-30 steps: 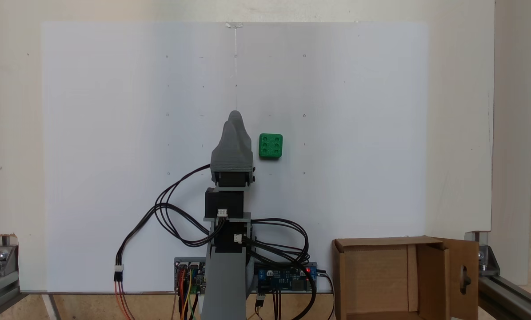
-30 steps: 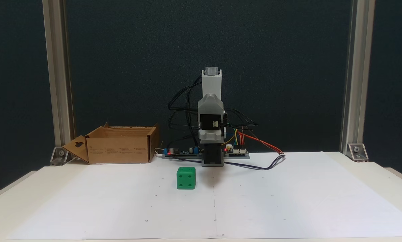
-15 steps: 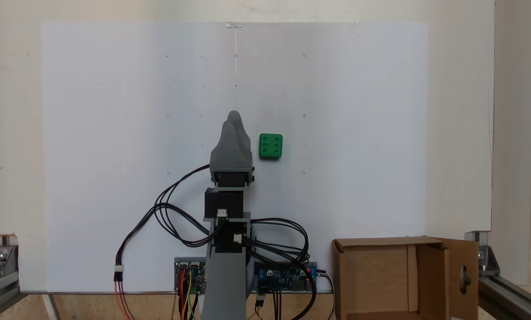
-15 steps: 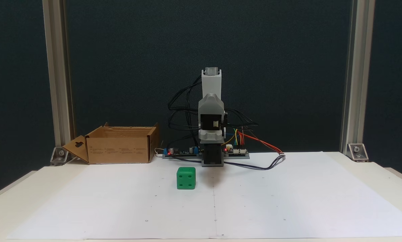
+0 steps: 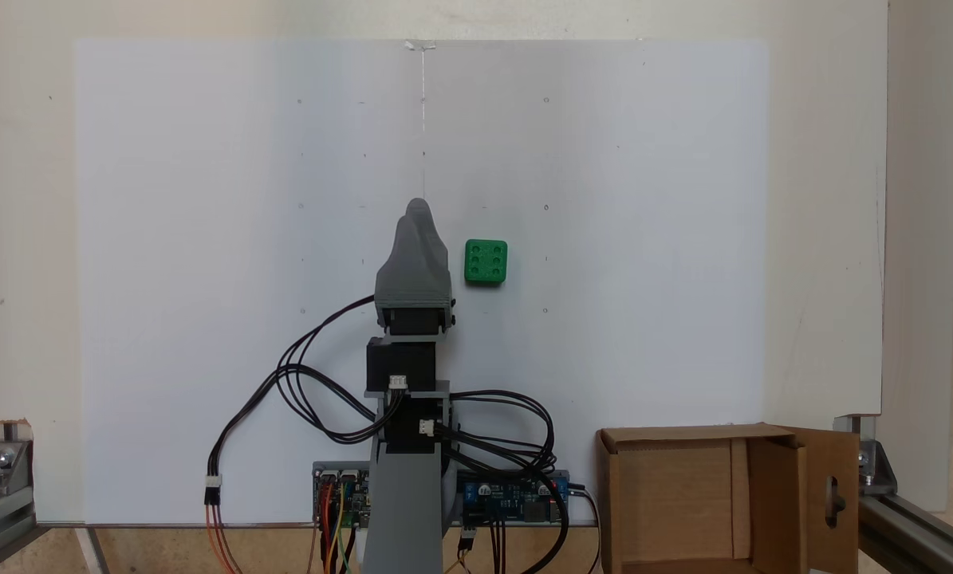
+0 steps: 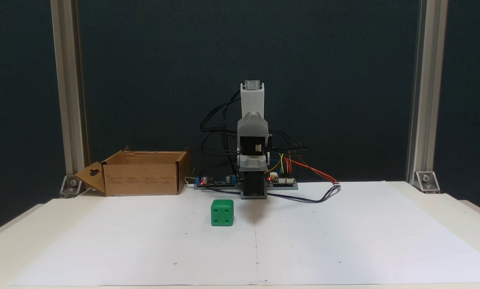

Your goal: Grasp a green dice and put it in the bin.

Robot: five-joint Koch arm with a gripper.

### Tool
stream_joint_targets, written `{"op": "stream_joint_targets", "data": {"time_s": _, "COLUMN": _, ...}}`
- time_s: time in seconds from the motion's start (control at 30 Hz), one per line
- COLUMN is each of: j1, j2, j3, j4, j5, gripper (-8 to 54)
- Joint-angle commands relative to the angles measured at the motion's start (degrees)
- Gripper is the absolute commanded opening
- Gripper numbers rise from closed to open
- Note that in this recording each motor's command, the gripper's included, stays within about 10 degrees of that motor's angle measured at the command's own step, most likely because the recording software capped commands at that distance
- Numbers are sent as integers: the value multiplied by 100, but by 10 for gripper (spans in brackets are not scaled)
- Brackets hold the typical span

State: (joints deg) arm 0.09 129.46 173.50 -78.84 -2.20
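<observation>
Contact with the small bright green plastic dice (image 5: 486,262) has not yet been made. It sits on the white paper sheet (image 5: 205,199) that covers the tabletop, near the sheet's middle and well clear of every edge, with six pips on its top face in the view from above and four pips on the face seen in the other fixed view (image 6: 222,212). The gray plastic gripper (image 5: 419,209) is folded above the sheet just beside the dice, to its left in the view from above, with a strip of bare paper between them. Its two jaws lie one behind the other for both cameras, so whether the fingers are released or clenched cannot be told.

The brown corrugated cardboard bin (image 5: 687,434) stands open at the tabletop's edge by the arm's base, near one corner (the slotted flap hangs outward), and it appears empty.

The step in hand is judged to be the reach toward the dice. It would be done well if the base were turned until the gripper points along a line through the cube's centre, and if the jaws were spread wider than the cube before any descent. The tips are best lowered on two opposite flat faces, not across a corner, since the rounded edges could let the cube twist or slide on the smooth paper. Closing should be delayed until both tips are well below the top face.
</observation>
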Motion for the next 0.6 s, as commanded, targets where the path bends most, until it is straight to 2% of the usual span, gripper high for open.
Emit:
{"op": "stream_joint_targets", "data": {"time_s": 0.0, "j1": 0, "j2": 598, "j3": -360, "j4": 580, "j5": -299, "gripper": 431}}
{"op": "stream_joint_targets", "data": {"time_s": 0.57, "j1": 149, "j2": 615, "j3": -3806, "j4": 7214, "j5": -290, "gripper": 434}}
